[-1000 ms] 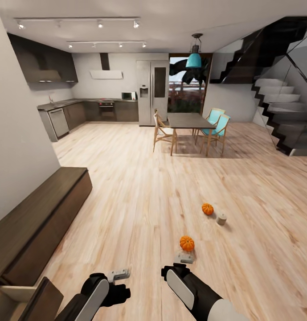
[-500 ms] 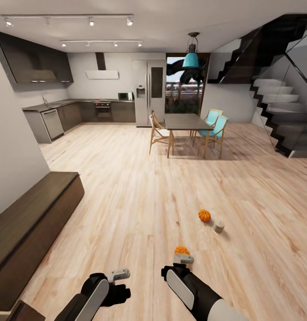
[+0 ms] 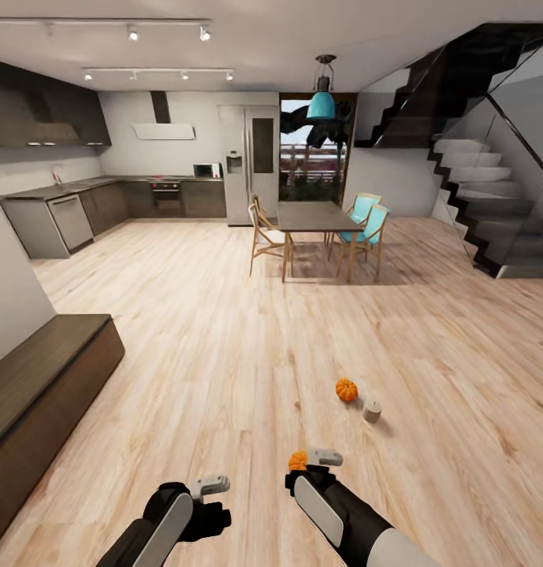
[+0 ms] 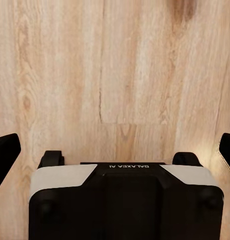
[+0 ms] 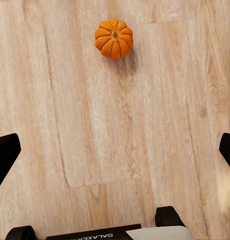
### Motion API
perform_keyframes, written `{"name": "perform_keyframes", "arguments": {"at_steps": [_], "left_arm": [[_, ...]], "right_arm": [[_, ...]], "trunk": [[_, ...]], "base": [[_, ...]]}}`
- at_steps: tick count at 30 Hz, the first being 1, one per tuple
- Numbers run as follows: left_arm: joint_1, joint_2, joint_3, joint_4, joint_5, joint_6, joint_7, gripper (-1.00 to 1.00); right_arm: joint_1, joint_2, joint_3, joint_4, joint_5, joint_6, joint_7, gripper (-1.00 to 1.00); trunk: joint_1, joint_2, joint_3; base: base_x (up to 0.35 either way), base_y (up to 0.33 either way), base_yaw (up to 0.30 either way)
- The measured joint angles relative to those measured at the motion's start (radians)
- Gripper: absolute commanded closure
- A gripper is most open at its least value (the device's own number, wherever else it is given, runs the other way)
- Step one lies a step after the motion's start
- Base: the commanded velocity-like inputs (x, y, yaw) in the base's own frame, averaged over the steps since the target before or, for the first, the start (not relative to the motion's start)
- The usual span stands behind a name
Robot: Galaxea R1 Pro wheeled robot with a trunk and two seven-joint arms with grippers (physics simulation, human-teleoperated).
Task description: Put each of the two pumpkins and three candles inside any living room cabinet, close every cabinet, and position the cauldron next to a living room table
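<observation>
1. My right claw [image 3: 312, 461] hangs low over the wooden floor [image 3: 247, 346] with its fingers [image 5: 5, 152] spread wide apart, released, nothing between them.
2. The near pumpkin [image 5: 113, 38] sits on the floor ahead of those fingers, apart from them. In the head view it peeks out at the inner side of my right wrist [image 3: 299, 460], partly hidden by it.
3. It stands upright, its short dark stem pointing straight up toward my wrist camera. It is round, squat, bright orange, with clear ribs running down from the stem.
4. My left claw [image 3: 213, 484] is also released, fingers [image 4: 4, 155] wide apart over bare planks.
5. The second pumpkin [image 3: 347, 389] rests farther ahead, slightly to the right, upright; its stem is too small to make out.
6. A candle [image 3: 372, 410] stands upright just beside it, a stubby beige-grey cylinder, a little nearer to me and to the right.
7. The cabinet [image 3: 35, 394], long, low and dark brown, runs along the wall at my left, its long axis pointing away from me.
</observation>
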Motion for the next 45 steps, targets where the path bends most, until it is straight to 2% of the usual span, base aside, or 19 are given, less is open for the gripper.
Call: {"name": "perform_keyframes", "arguments": {"at_steps": [26, 32, 45], "left_arm": [[0.000, 0.000, -0.001, 0.000, 0.000, -0.001, 0.000, -1.00], [0.000, 0.000, -0.001, 0.000, 0.000, -0.001, 0.000, -1.00], [0.000, 0.001, 0.000, 0.001, 0.000, -0.016, -0.001, -1.00]], "right_arm": [[0.000, 0.001, 0.000, 0.000, 0.000, -0.001, 0.001, -1.00], [0.000, 0.000, -0.001, 0.000, 0.000, -0.001, 0.003, -1.00], [0.000, 0.000, -0.003, 0.002, -0.002, 0.005, 0.002, -1.00]], "trunk": [[0.000, 0.000, 0.000], [0.000, 0.000, 0.003], [0.000, 0.000, 0.003]], "base": [[0.253, -0.206, -0.009], [0.247, -0.158, -0.149], [0.250, -0.097, -0.006]]}}
